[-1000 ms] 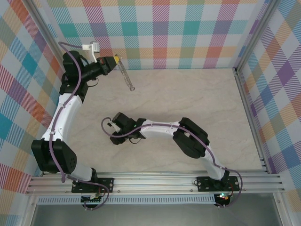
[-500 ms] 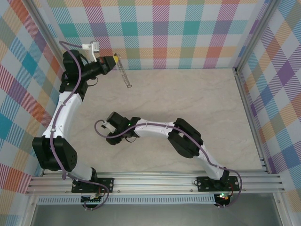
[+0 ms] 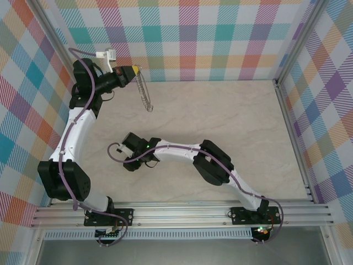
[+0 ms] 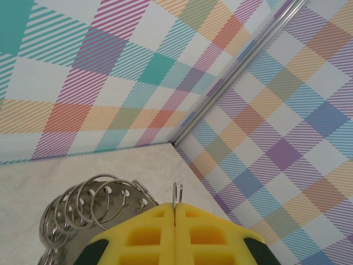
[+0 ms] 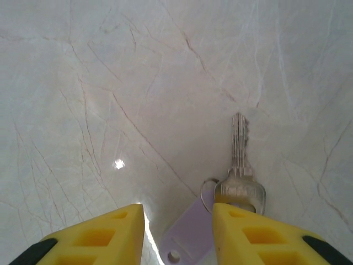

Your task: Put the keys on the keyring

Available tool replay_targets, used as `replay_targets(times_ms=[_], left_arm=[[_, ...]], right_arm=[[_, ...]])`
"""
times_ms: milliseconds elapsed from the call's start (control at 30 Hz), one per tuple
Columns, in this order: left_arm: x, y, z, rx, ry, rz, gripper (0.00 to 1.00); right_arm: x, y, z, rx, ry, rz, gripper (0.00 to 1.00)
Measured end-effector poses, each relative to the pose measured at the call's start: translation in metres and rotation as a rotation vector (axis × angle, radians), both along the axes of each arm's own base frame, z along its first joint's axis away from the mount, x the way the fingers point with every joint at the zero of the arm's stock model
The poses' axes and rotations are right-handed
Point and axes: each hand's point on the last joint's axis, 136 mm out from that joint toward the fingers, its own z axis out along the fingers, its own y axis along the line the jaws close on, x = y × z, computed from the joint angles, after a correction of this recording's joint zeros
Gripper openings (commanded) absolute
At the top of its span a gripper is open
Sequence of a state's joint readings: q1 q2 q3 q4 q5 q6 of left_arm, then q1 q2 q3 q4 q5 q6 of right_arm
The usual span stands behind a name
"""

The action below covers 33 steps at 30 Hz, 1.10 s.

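Observation:
The keyring (image 3: pixel 144 91), a string of silver rings, hangs from my left gripper (image 3: pixel 133 70) at the back left. In the left wrist view the yellow fingers (image 4: pixel 209 234) of my left gripper (image 4: pixel 175 208) are shut on one thin ring (image 4: pixel 176 193). The other rings (image 4: pixel 91 205) bunch to the left. The keys are a silver key (image 5: pixel 240 160) joined by a small ring to a lilac tag (image 5: pixel 190 232), lying flat on the table. My right gripper (image 5: pixel 176 208) stands open low over them. The tag lies between its fingers and the right finger (image 5: pixel 259 237) covers part of the key's head. In the top view my right gripper (image 3: pixel 127 147) is left of centre.
The marble tabletop (image 3: pixel 220 116) is ringed by plaid walls (image 3: pixel 220 38) with metal corner posts (image 3: pixel 287 110). A purple cable (image 3: pixel 118 157) loops beside the right wrist. The left wrist view faces the far right wall corner (image 4: pixel 220 94).
My right arm has slid left and slightly nearer across the table. The hanging keyring has swung a little under my left gripper, which stays shut.

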State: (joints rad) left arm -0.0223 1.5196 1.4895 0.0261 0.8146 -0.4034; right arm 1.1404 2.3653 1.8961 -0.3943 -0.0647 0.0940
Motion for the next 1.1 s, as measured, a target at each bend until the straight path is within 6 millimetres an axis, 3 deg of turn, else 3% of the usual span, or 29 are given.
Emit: replay_targets(times_ms=[300,600,733,833,933,1100], left_arm=[[0.0,0.0,0.0,-0.001,-0.002,-0.003,0.0],[-0.001,0.0,0.001,-0.001,-0.002,-0.006,0.0],[-0.001,0.0,0.001,-0.001,-0.002,-0.006,0.0],[-0.001,0.0,0.001,-0.001,-0.003,-0.008,0.0],[-0.002,-0.001,0.001,-0.002,-0.002,-0.014,0.0],[-0.004,-0.003,0.001,-0.006,-0.005,-0.031,0.0]], right_arm=[[0.001,0.002,-0.01,-0.013,0.005,0.001,0.3],[0.002,0.001,-0.01,-0.019,0.003,-0.009,0.0],[0.008,-0.003,-0.012,-0.017,0.001,-0.027,0.0],[0.009,-0.012,-0.012,-0.008,0.007,-0.051,0.0],[0.011,-0.034,-0.007,-0.015,0.021,-0.09,0.0],[0.02,-0.073,0.019,0.021,0.022,-0.173,0.0]])
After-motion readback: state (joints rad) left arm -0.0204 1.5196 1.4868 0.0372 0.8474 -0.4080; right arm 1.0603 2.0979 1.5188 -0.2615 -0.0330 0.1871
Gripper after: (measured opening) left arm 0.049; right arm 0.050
